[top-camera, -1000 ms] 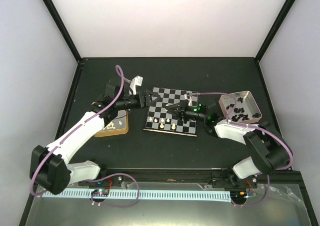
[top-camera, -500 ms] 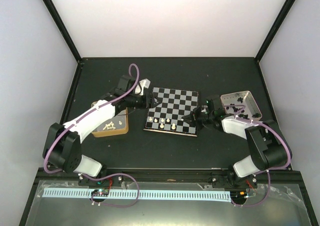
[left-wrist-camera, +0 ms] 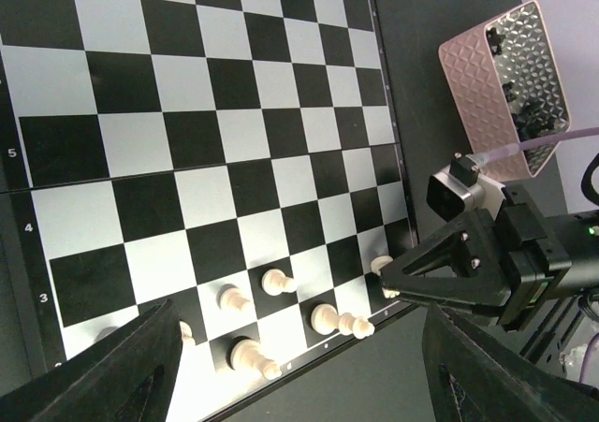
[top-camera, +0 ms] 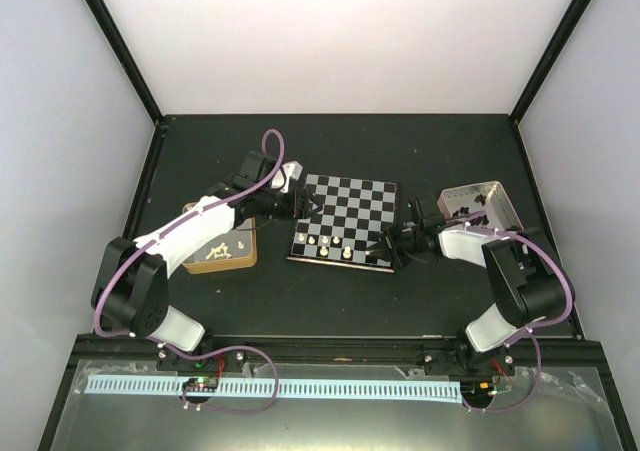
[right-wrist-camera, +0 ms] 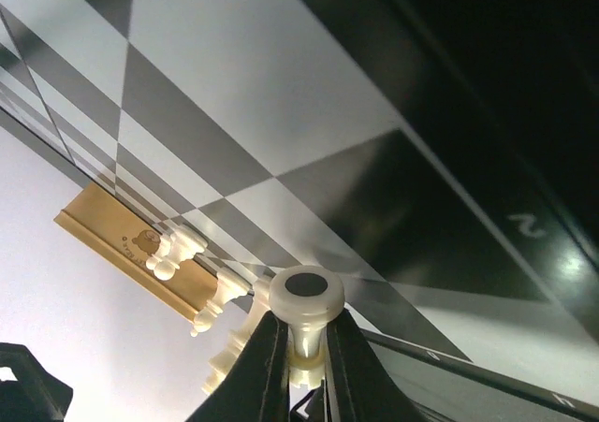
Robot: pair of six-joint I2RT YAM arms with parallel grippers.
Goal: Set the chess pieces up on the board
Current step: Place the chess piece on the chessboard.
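Gripping a cream-white piece (right-wrist-camera: 306, 296) by its stem, the right gripper (right-wrist-camera: 304, 342) has its fingers (right-wrist-camera: 267, 356) pinched almost together. The piece's round, dark-centred base juts out past the tips. In the top view this gripper sits at the 4 o'clock corner of the board (top-camera: 350, 203), right on the border strip. I cannot tell whether the held piece touches the surface.

The left gripper (top-camera: 300, 204) hangs over the board's 9 o'clock edge with its jaws spread wide and nothing between them. Its wrist view looks slantwise down through the gap onto the chequer.

A handful of cream-white pieces (top-camera: 326, 240) stand bunched along the 6 o'clock edge, on the two nearest ranks and close to the border. From there to the 12 o'clock edge the squares lie open.

A gold tin (top-camera: 225, 249) sits at 9 o'clock of the board, just beside its edge and partly under the left arm. A pinkish-silver tin (top-camera: 497, 199) holding the black pieces (left-wrist-camera: 524, 113) sits at 3 o'clock. Only a narrow strip of table (top-camera: 400, 151) separates that tin from the board, and the right arm fills it. Past the board's far edge, toward 12 o'clock, the dark table runs broad to the back wall.
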